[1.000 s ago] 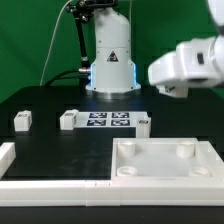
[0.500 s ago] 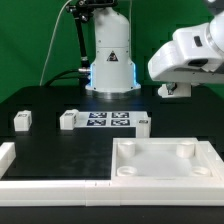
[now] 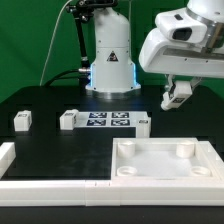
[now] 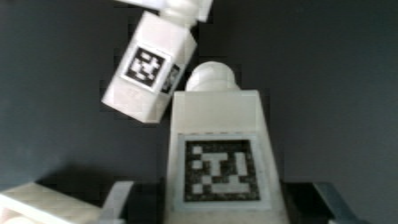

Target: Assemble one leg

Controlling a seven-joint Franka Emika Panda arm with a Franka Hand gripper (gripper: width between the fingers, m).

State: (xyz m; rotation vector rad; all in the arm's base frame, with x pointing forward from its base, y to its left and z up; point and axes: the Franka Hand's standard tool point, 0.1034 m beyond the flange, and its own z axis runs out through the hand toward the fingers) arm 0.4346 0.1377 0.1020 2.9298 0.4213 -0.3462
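White leg (image 4: 215, 150) in hand (image 3: 176, 97); above table (image 3: 50, 143).

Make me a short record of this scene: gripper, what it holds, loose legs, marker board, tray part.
gripper: in the air at the exterior view's right, above the table, shut on a leg
held leg: tag facing the wrist camera, rounded peg at one end
loose legs: three on the table, two off the marker board's left end, one at its right end
marker board: flat on the table, mid-scene
tray: front right, no leg in the sockets that show
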